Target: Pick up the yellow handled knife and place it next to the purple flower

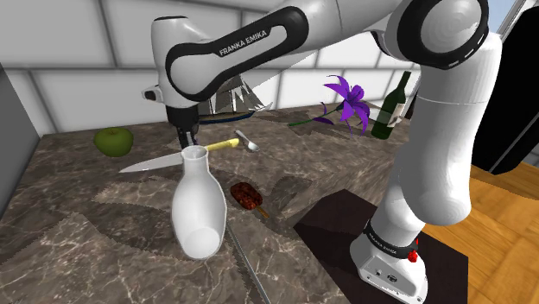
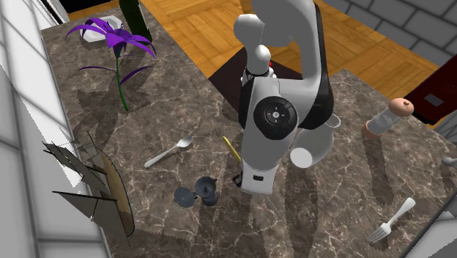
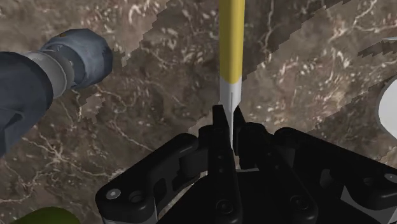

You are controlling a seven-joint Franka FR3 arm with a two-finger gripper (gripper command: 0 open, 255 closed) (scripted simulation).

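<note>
Wrist view, knife [image 3: 230, 51] in claw [image 3: 228, 119], handle pts away

Arm [image 1: 259, 41] stretched out, wrist bent straight down — gripper [image 3: 229, 119] low, clamped on blade of knife [image 3: 231, 44].

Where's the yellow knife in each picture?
Shoulder view: yellow-handled knife lies mid-counter, behind the white vase.
Second exterior view: its yellow handle pokes out left of the arm, centre.
Wrist view: straight ahead, blade clasped by the gripper.
Landmark: the spoon beside the handle in both exterior views.
</note>
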